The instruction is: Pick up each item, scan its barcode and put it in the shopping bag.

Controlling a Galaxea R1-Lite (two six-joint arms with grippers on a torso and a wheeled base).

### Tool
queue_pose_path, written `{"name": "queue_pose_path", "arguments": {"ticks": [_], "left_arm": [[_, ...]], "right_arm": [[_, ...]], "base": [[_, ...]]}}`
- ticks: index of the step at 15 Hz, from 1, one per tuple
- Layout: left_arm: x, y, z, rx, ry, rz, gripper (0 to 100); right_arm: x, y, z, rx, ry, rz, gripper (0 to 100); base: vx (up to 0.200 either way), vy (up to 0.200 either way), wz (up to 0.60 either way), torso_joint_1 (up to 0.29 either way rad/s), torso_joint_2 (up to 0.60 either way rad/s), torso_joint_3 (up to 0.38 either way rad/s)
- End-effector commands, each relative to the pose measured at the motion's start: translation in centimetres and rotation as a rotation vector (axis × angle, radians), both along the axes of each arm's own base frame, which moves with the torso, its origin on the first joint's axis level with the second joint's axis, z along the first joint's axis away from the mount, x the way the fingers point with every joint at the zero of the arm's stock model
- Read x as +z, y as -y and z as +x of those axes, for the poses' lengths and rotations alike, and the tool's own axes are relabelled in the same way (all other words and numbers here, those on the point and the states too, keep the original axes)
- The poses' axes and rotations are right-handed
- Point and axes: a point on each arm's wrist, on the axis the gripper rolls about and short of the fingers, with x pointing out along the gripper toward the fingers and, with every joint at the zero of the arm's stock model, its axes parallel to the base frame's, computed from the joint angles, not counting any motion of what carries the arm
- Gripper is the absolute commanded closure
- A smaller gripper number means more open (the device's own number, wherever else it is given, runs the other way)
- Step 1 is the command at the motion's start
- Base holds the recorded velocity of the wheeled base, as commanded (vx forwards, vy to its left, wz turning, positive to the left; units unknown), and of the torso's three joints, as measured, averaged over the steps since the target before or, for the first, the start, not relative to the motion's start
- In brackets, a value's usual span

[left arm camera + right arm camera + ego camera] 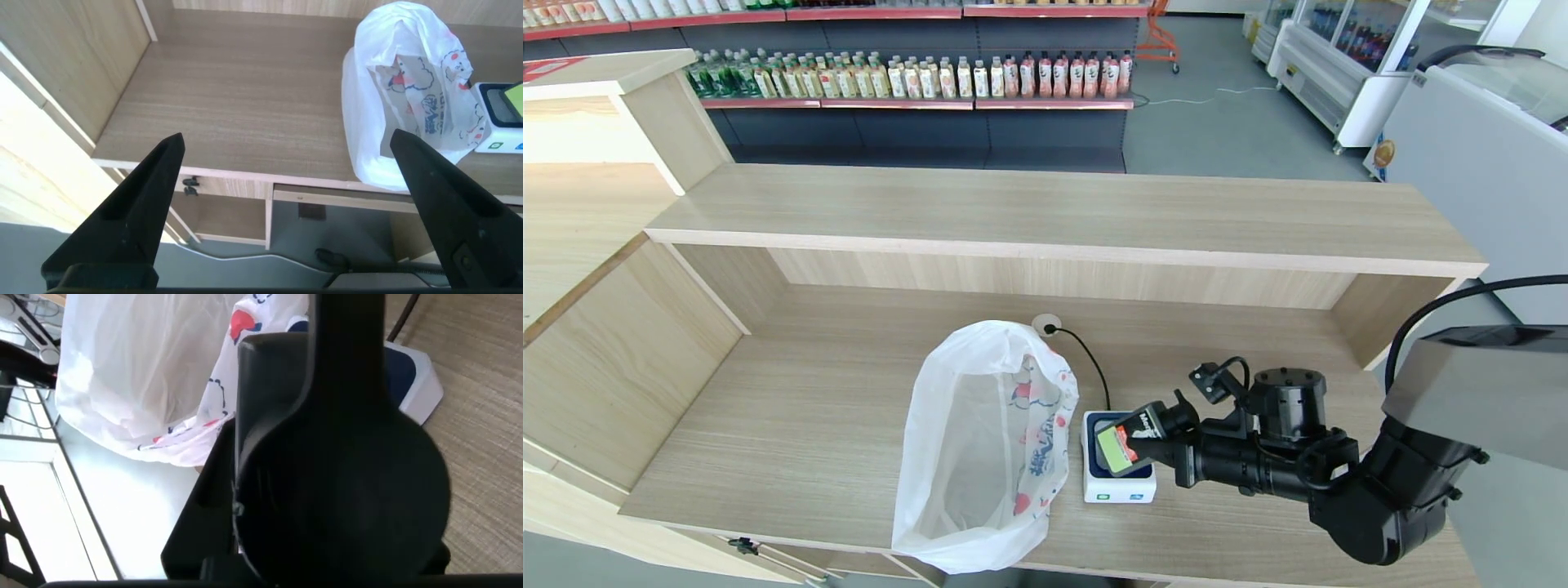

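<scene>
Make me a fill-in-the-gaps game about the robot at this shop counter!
The right gripper holds a packet over the ____. The white shopping bag beside it has its mouth ____. A black ____ runs from that device to a hole in the counter.
Missing words: scanner; open; cable.

This is a shop, with bottle-lined shelves (915,104), freezers (1327,90) and a checkout counter (1062,208).

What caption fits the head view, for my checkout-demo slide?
Right tool holds a small packet over the scanner, beside the open shopping bag.
</scene>
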Motion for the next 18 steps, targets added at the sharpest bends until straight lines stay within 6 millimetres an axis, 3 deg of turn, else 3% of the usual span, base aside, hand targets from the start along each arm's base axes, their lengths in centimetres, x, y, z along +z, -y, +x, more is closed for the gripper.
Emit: {"name": "queue_pose_path", "arguments": {"ticks": [1,4,7,8,9,12,14,18], "left_arm": [[0.0,0.0,0.0,0.001,0.000,0.000,0],[0.0,0.0,0.0,0.001,0.000,0.000,0],[0.0,0.0,0.0,0.001,0.000,-0.002,0],[0.0,0.0,0.0,0.001,0.000,-0.003,0],[0.0,0.0,0.0,0.001,0.000,-0.003,0],[0.0,0.0,0.0,0.001,0.000,-0.005,0],[0.0,0.0,0.0,0.001,0.000,-0.003,0],[0.0,0.0,0.0,0.002,0.000,-0.005,0]], "right_arm": [[-0.4,-0.2,0.0,0.004,-0.014,-0.003,100],[0.1,-0.4,0.1,-0.004,-0.002,0.008,100],[5.6,0.1,-0.6,-0.040,0.124,0.119,100],[7.8,1.0,-1.1,-0.064,0.169,0.134,100],[8.6,1.6,-1.4,-0.078,0.179,0.134,100],[13.5,4.6,-4.1,-0.130,0.236,0.091,100],[14.3,4.9,-4.9,-0.130,0.231,0.088,100],[14.3,4.8,-4.9,-0.124,0.219,0.074,100]], "base": [[0.000,0.000,0.00,0.000,0.00,0.000],[0.000,0.000,0.00,0.000,0.00,0.000],[0.000,0.000,0.00,0.000,0.00,0.000],[0.000,0.000,0.00,0.000,0.00,0.000],[0.000,0.000,0.00,0.000,0.00,0.000],[0.000,0.000,0.00,0.000,0.00,0.000],[0.000,0.000,0.00,0.000,0.00,0.000],[0.000,0.200,0.00,0.002,0.00,0.002]]}}
